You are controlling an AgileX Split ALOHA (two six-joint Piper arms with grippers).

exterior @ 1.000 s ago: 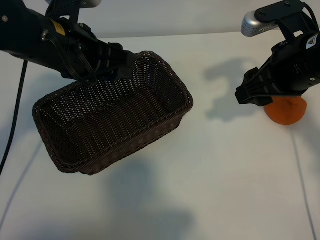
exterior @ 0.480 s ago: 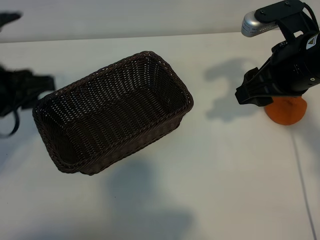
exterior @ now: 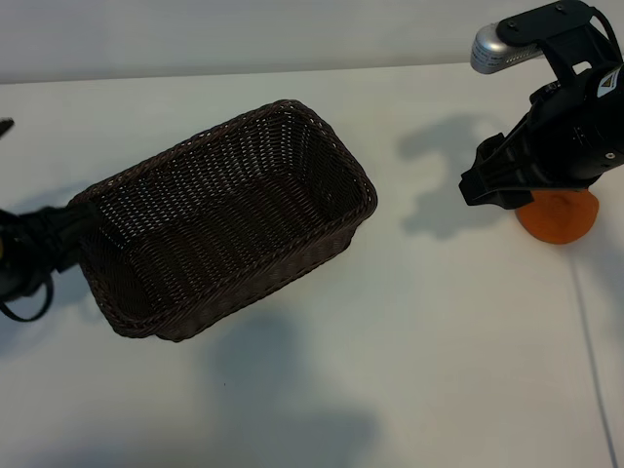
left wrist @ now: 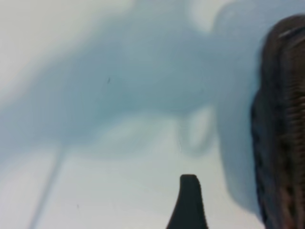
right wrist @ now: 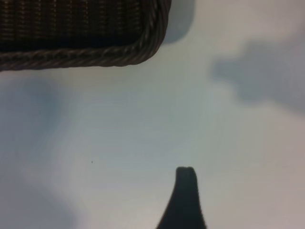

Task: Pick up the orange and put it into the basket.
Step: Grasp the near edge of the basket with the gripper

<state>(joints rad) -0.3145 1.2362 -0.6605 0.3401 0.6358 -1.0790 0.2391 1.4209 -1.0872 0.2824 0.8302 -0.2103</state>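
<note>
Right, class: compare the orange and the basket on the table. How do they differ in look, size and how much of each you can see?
The orange is small, round and bright; the basket is a dark brown woven rectangle, several times wider. The orange is partly hidden behind the right gripper; the basket shows almost in full and holds nothing. Both rest on the white table.

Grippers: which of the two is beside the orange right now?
The right gripper, at the exterior view's right edge, hangs just in front of the orange, partly hiding it. The left gripper sits at the basket's far end, well away from the fruit.
</note>
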